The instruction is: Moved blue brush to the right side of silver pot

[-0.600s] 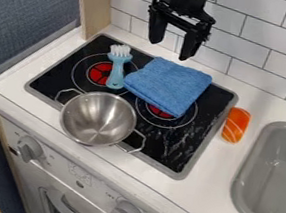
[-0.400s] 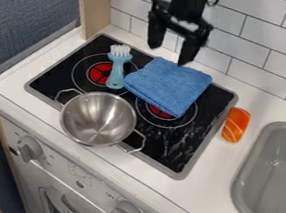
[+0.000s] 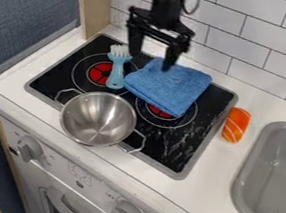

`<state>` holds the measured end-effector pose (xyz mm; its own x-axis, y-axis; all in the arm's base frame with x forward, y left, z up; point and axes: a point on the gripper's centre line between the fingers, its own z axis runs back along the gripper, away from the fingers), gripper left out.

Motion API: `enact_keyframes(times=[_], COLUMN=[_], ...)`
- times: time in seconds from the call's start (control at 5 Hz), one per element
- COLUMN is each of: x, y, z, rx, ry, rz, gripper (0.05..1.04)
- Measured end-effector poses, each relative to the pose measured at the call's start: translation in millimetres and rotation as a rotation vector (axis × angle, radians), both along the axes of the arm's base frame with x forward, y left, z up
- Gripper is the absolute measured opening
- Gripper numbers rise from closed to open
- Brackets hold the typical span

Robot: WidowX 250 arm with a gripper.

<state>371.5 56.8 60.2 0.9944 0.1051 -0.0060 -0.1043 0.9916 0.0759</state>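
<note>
Two fingers of the gripper [image 3: 151, 60] were held wide apart above the back of the stove [image 3: 204, 125], near the blue brush [image 3: 116, 69] and the folded cloth [image 3: 169, 87]. The brush stood upright partly over a red burner [image 3: 98, 73], just beside the cloth, with its bristles pointing up. The silver pot [image 3: 98, 118] was set in front of the brush, on the stove's near side.
</note>
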Motion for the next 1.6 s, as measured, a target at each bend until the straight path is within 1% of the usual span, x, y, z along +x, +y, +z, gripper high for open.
enact_keyframes(times=[0.2, 0.4, 0.6, 0.8, 1.0, 1.2, 1.4, 1.6], x=[-5, -6, -4, 0, 5, 6, 8, 7], y=[18, 40, 50, 59, 63, 62, 59, 57], z=[-0.3, 1.9, 4.3, -6.1, -10.9, -21.0, -27.7, -30.7], rx=[0.033, 0.068, 0.106, 0.081, 0.091, 0.081, 0.052, 0.044], ry=[-0.01, -0.041, -0.062, -0.059, -0.062, -0.053, -0.061, -0.063], rz=[0.11, 0.244, 0.323, 0.375, 0.39, 0.393, 0.399, 0.406], gripper=[1.001, 1.001, 1.001, 1.001, 1.001, 1.001, 1.001, 1.001])
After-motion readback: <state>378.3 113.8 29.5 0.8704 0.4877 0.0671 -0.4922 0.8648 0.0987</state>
